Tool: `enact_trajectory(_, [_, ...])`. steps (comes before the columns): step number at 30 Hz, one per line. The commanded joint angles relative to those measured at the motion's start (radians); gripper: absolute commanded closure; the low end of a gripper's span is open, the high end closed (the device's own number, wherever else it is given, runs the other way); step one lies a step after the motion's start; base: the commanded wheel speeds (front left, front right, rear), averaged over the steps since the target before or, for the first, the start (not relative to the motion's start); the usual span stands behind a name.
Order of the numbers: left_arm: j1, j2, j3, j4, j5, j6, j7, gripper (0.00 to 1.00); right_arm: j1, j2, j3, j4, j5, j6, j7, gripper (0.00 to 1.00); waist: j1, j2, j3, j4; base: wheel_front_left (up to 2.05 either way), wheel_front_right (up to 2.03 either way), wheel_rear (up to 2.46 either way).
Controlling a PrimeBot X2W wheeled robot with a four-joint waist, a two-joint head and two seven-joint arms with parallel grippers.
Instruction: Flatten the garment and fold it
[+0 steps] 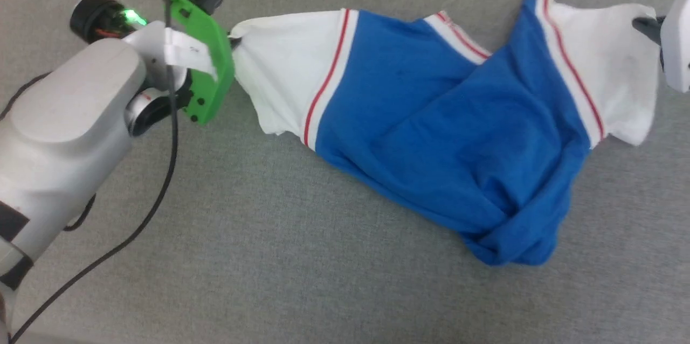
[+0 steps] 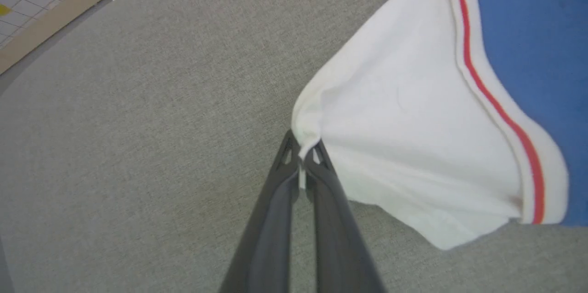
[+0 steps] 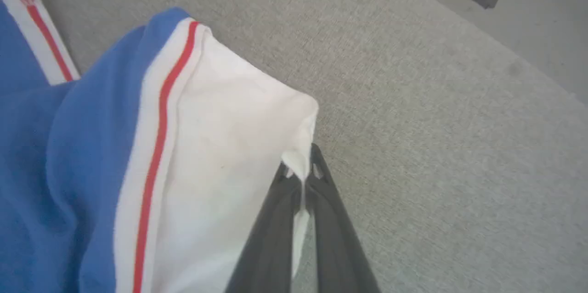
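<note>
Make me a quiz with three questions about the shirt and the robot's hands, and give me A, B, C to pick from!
1. Where does the left gripper pinch the shirt?
A. on the edge of a white sleeve
B. on the blue bottom hem
C. on the collar

2. What colour are the thin stripes beside the white parts?
A. green
B. red
C. yellow

3. How is the right gripper?
A. wide open above the shirt
B. shut on nothing
C. shut on the other sleeve's edge

Answers:
1 A: the left wrist view shows white cloth nipped between the fingertips.
2 B: a red line runs along each white band.
3 C: the right wrist view shows the fingers closed with white cloth between them.
</note>
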Motion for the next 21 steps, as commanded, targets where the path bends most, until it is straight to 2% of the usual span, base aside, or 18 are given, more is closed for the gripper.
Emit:
enact_trajectory(1, [0.014,0.016,0.003,0.014,0.005,0.0,-0.022,1.0,-0.004,0.002,0.008,-0.008,-0.001,-0.001,-0.047,1.0,0.0,-0.0001,-0.113,-0.063,0.0,0.0,0.0])
enact_trajectory(11, [-0.006,0.039,0.032,0.061,0.032,0.008,-0.153,1.0,-0.044,0.013,0.046,-0.003,-0.01,-0.001,-0.353,1.0,0.0,-0.0001,-0.264,-0.121,0.0,0.0,0.0])
enact_trajectory(16, [-0.055,0.032,0.064,0.078,0.061,0.04,-0.233,1.0,-0.089,0.013,0.04,0.026,-0.024,-0.001,-0.438,1.0,0.0,-0.0001,-0.293,-0.136,0.0,0.0,0.0])
enact_trajectory(21, [-0.147,0.016,0.1,0.094,0.111,0.08,-0.326,1.0,-0.183,0.028,0.028,0.078,-0.115,-0.001,-0.519,1.0,0.0,-0.0001,-0.284,-0.151,0.0,0.0,0.0])
